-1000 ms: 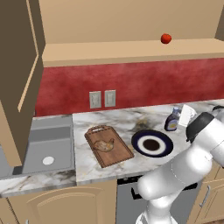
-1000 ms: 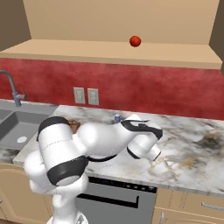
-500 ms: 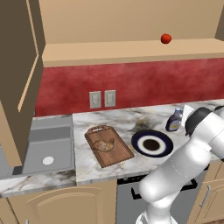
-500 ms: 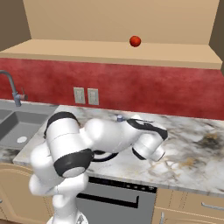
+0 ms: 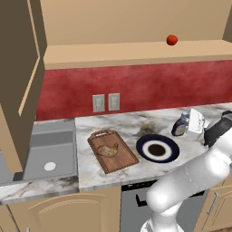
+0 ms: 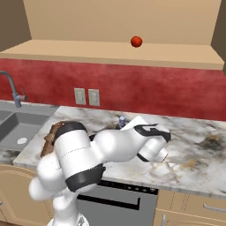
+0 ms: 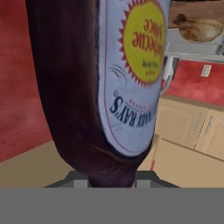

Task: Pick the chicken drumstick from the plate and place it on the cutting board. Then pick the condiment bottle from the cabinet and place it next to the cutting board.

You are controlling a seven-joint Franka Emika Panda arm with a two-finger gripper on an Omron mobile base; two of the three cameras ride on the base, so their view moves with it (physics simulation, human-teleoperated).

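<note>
Condiment bottle (image 7: 83,83) carried a pale label (image 7: 131,74), brand "Sweet Baby Ray's" in blue script (only partly legible, seen upside down), yellow sunburst held small, blurred words, seemingly "Barbecue Sauce", no other text readable

From behind the arm's left, you look forward and down across the sink (image 5: 50,154), board (image 5: 112,151) and plate (image 5: 157,148) to the red wall (image 5: 136,86). From its right, you face the same counter (image 6: 194,167) and shelf (image 6: 110,52). The hand camera sits very near the bottle (image 7: 100,83), rolled over.
</note>
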